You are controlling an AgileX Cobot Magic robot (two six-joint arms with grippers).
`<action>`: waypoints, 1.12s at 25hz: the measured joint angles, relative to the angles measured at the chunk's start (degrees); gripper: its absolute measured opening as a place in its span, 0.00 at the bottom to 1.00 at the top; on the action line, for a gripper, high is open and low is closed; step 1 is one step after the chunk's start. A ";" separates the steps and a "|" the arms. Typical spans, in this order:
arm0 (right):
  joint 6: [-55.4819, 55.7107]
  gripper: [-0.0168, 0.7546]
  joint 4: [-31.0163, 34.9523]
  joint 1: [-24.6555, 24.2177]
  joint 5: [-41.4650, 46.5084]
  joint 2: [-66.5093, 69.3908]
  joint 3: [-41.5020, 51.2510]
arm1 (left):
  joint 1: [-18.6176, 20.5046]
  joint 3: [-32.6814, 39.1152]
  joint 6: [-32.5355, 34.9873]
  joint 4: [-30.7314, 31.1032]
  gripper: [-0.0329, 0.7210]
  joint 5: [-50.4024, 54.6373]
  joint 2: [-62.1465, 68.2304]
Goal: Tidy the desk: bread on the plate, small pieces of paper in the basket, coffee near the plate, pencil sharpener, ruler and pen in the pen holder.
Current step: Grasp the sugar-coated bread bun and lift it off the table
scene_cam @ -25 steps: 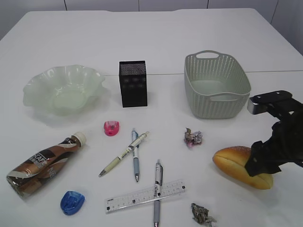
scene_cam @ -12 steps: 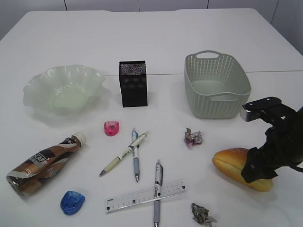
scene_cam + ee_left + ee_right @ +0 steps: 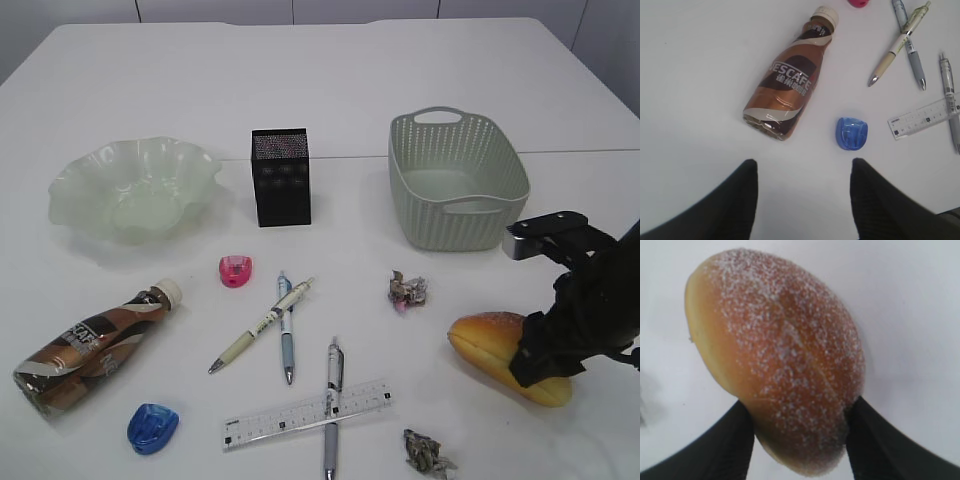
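Note:
The sugar-dusted bread (image 3: 490, 340) (image 3: 775, 350) lies on the table at the right. My right gripper (image 3: 540, 365) (image 3: 800, 410) is open, its fingers straddling the bread's near end and touching its sides. My left gripper (image 3: 800, 165) is open and empty above bare table, below the lying coffee bottle (image 3: 790, 95) (image 3: 95, 345) and the blue pencil sharpener (image 3: 851, 133) (image 3: 152, 428). The glass plate (image 3: 135, 190), black pen holder (image 3: 281, 175) and grey basket (image 3: 455, 180) stand at the back.
A pink sharpener (image 3: 236, 270), three pens (image 3: 262, 325) (image 3: 287, 330) (image 3: 332, 400) and a clear ruler (image 3: 305, 413) lie at the front middle. Two crumpled paper pieces (image 3: 408, 290) (image 3: 428, 453) lie near the bread.
My right arm has moved left and down, bringing the gripper lower around the bread's right end. The bread has shifted slightly and everything else has stayed where it was.

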 joint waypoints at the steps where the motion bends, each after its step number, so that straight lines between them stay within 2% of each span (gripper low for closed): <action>1: 0.00 0.55 0.11 0.00 0.00 0.00 0.06 | 0.00 0.00 0.10 0.00 0.62 0.00 0.00; 4: 0.00 0.45 0.33 0.00 0.00 0.00 0.06 | 0.00 0.00 0.10 0.00 0.62 0.00 0.00; 9: -0.09 0.38 1.66 0.00 0.00 0.00 -0.03 | 0.00 0.00 0.13 0.00 0.62 0.00 0.00; 21: -0.34 0.37 4.05 0.00 6.59 -9.28 -0.03 | 0.00 0.00 0.13 0.00 0.62 0.03 0.00; 28: -5.92 0.37 14.59 0.00 12.70 -19.77 0.07 | 0.00 0.00 1.47 -3.87 0.62 0.03 0.00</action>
